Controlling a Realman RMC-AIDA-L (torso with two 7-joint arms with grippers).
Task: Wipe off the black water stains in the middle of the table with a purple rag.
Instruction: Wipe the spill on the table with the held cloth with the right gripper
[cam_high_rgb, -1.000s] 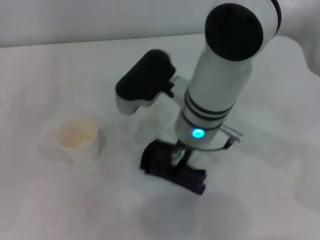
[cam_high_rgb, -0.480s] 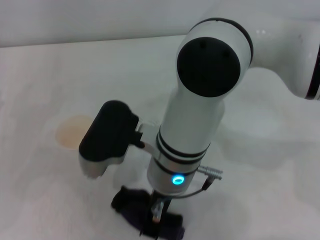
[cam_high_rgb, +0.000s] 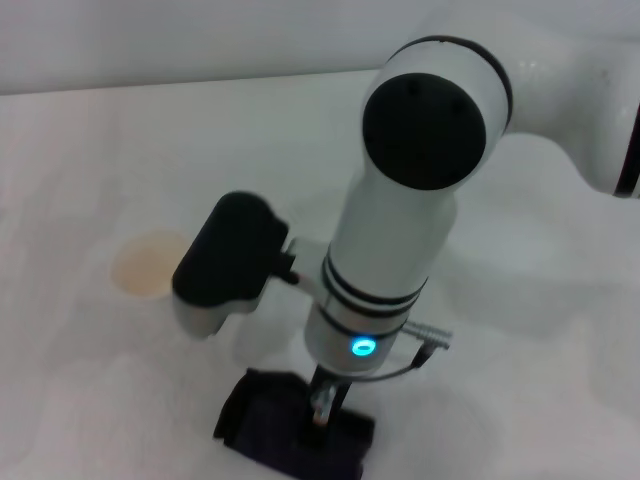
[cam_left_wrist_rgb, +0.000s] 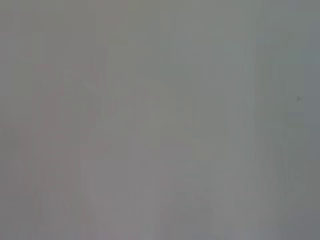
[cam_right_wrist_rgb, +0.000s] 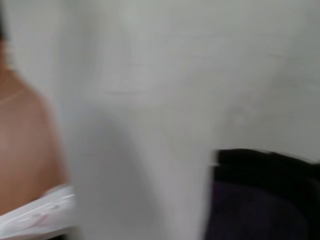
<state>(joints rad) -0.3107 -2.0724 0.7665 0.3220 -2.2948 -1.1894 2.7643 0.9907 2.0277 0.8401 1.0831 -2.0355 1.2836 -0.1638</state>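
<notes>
The purple rag (cam_high_rgb: 285, 432) lies flat on the white table (cam_high_rgb: 120, 150) at the near edge of the head view. My right gripper (cam_high_rgb: 322, 415) points straight down onto it, shut on the cloth, with the big white forearm (cam_high_rgb: 400, 250) above hiding the table's middle. In the right wrist view the rag (cam_right_wrist_rgb: 260, 205) is a dark mass in one corner. The black water stains are hidden or out of view. My left gripper does not show; the left wrist view is a blank grey field.
A white paper cup (cam_high_rgb: 145, 265) stands left of the arm, half hidden by the black wrist housing (cam_high_rgb: 232, 255). The right wrist view shows my gripper's tan fingertip (cam_right_wrist_rgb: 22, 145) close by. The table's far edge (cam_high_rgb: 200, 85) meets a pale wall.
My right arm has swept the rag from the table's middle toward the near edge, then shifted slightly right. The wrist housing now covers part of the cup.
</notes>
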